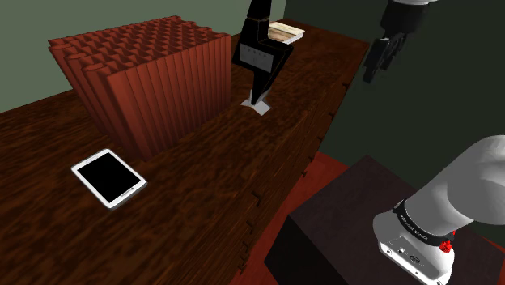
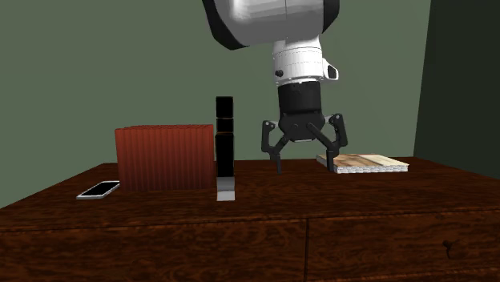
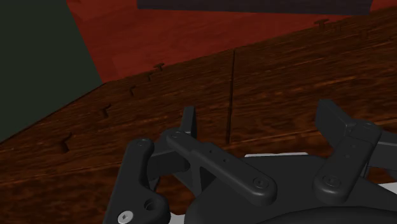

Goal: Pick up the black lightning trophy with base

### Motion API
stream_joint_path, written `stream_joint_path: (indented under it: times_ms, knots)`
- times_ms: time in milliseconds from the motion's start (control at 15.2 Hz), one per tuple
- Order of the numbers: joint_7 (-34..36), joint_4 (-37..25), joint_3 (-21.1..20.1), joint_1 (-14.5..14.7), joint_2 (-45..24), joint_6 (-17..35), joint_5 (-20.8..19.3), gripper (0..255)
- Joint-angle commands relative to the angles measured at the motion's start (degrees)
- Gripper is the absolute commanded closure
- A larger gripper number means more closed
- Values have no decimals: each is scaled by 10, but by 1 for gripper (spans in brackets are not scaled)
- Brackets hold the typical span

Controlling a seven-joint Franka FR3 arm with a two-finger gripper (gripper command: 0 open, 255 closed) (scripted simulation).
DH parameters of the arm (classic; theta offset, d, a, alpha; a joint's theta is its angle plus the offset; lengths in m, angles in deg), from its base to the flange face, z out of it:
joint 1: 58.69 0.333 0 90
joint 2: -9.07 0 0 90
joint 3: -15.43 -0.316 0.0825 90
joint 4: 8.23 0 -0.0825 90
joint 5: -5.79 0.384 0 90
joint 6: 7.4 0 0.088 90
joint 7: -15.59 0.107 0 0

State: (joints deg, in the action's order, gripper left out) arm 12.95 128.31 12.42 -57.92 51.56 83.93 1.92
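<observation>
The black lightning trophy [image 1: 259,50] stands upright on a small pale base [image 1: 257,105] near the back of the dark wooden table [image 1: 202,178]. In the second exterior view the trophy [image 2: 225,140] rises beside the red-brown box. My gripper [image 2: 308,167] hangs open to that view's right of the trophy, apart from it, with nothing between its fingers. In the shoulder view the gripper [image 1: 372,71] is in the air past the table's right edge, level with the trophy's upper part. The wrist view looks down on wooden drawer fronts [image 3: 267,83] and red floor [image 3: 159,32].
A tall ribbed red-brown box [image 1: 146,81] stands to the shoulder view's left of the trophy. A white tablet with a black screen [image 1: 108,178] lies in front of it. A closed book [image 1: 285,32] lies at the table's far end. The dark stand [image 1: 356,227] sits lower right.
</observation>
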Motion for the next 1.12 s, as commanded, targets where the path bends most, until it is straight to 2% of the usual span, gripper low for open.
stream_joint_path:
  times_ms: [0,528,1056]
  knots:
    - [0,0,0,0,0,0,0,0]
    - [74,-121,-60,21,-124,16,48,0]
    - [149,-278,-115,34,-259,13,62,0]
